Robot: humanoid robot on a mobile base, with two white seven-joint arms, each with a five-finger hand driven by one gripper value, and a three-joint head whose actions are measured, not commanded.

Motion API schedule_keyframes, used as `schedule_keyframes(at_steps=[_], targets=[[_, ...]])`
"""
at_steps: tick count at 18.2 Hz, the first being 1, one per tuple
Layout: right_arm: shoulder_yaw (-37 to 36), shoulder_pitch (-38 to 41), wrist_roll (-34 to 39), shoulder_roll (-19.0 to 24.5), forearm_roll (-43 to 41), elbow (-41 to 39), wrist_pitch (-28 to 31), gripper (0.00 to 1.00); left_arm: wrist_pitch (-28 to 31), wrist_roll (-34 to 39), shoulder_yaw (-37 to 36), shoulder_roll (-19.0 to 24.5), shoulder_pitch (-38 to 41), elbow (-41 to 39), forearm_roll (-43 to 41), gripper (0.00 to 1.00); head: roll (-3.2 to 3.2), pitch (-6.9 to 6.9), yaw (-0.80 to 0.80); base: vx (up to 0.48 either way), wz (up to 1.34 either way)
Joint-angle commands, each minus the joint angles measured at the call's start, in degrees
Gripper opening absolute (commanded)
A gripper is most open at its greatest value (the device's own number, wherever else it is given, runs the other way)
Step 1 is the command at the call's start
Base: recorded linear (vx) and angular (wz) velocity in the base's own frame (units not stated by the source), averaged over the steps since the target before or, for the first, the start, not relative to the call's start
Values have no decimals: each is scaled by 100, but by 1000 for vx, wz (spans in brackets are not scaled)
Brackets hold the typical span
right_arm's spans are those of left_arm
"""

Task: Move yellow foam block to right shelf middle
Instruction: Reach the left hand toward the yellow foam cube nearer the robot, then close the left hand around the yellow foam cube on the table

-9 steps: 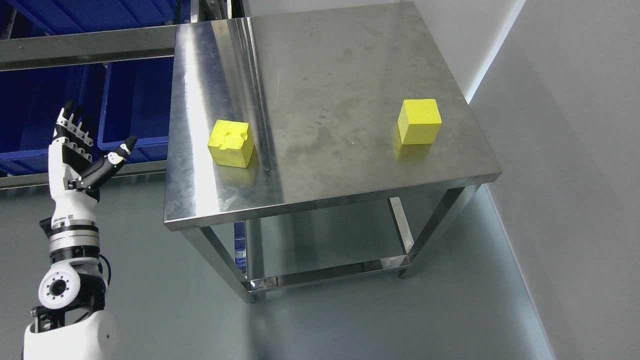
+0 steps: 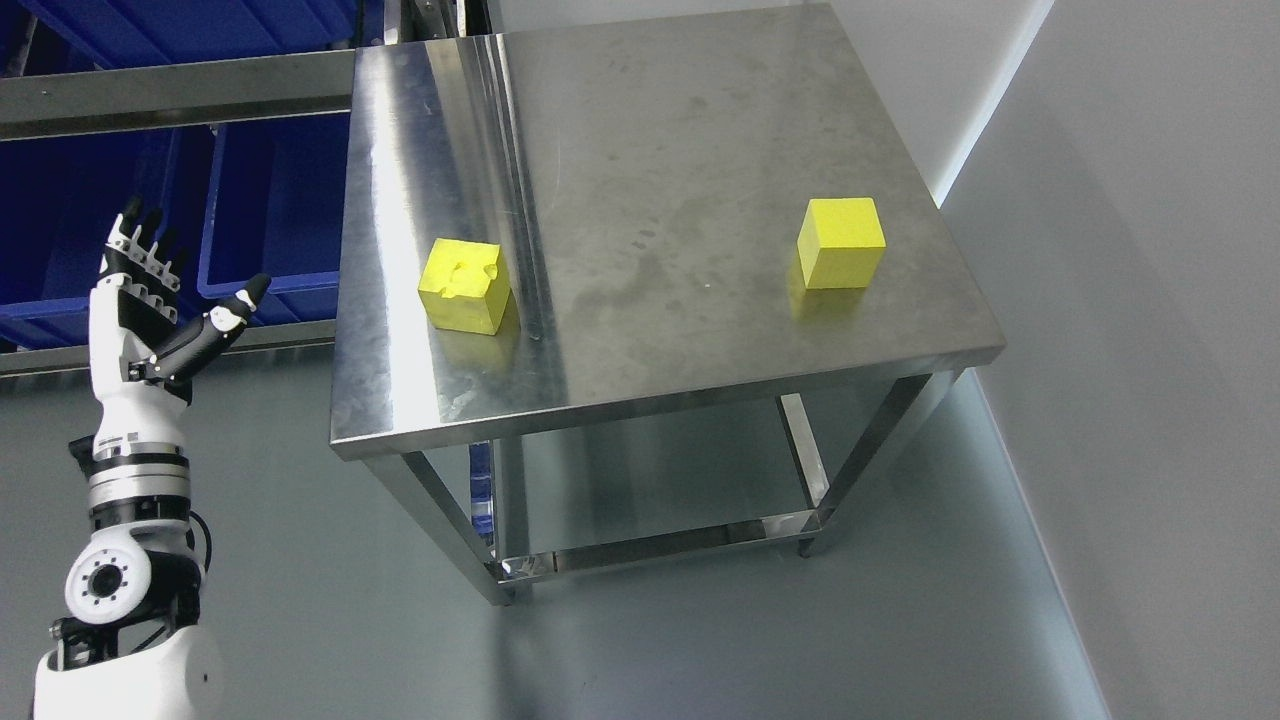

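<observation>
Two yellow blocks sit on the steel table (image 2: 640,120): a dented block (image 2: 464,286) near the left front edge, and a clean block (image 2: 841,243) well apart toward the right edge. The left hand (image 2: 140,320) is raised left of the table, fingers spread wide, holding nothing, in front of blue bins (image 2: 150,200).

Steel table (image 2: 700,120) before me carried two yellow foam blocks: a dented block (image 2: 464,285) near its left edge, a smooth block (image 2: 841,242) toward its right edge.

No legible text, labels or numbers, seemingly, anywhere.
</observation>
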Motion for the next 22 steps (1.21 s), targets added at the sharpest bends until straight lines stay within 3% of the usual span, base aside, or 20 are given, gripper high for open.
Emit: schedule_keyframes(at_steps=[1, 5, 8, 11, 22], targets=[[0, -9, 4, -100, 0, -100, 3, 100, -291, -979, 77, 447, 73, -9, 1, 100, 0, 0, 0, 0, 0], [0, -9, 4, -100, 0, -100, 3, 100, -273, -2044, -553, 921, -154, 114, -217, 100, 0, 0, 0, 0, 0], [0, -9, 4, -100, 0, -100, 3, 100, -247, -2222, -1002, 1212, -391, 377, -376, 98, 0, 0, 0, 0, 0], [0, -9, 4, -100, 0, -100, 3, 100, 113, -2231, -1442, 1213, -839, 877, -534, 97, 0, 0, 0, 0, 0], [0, -9, 4, -100, 0, -100, 3, 100, 237, -2239, -2603, 1081, -1447, 1862, -877, 98, 0, 1, 0, 0, 0]])
